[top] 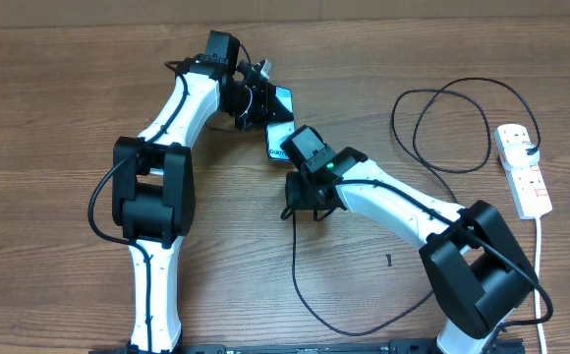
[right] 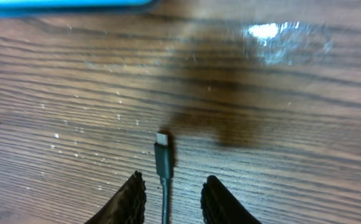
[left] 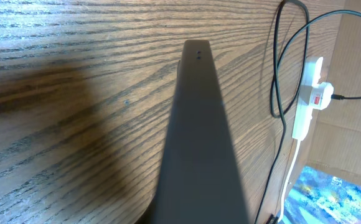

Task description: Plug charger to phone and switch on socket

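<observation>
The phone [top: 281, 101] lies tilted at the middle back of the table, its lit screen facing up. My left gripper [top: 256, 98] is shut on its left edge. In the left wrist view the phone [left: 196, 143] is a dark slab running away from the camera, and the fingers are hidden. The charger [top: 296, 258] loops over the table, and its plug tip [right: 162, 149] lies on the wood, pointing toward the phone's blue edge [right: 62, 5]. My right gripper [right: 171, 180] is open, with a finger on each side of the cable just behind the tip and a gap on both sides. The socket [top: 524, 169] lies at the right edge.
The charger's far loops [top: 442, 123] curl between the arms and the socket [left: 308, 99], whose thick white cord [top: 542, 265] runs toward the front. A small dark item [top: 387, 260] sits on the wood front right. Cardboard [left: 355, 74] stands beyond the table's edge.
</observation>
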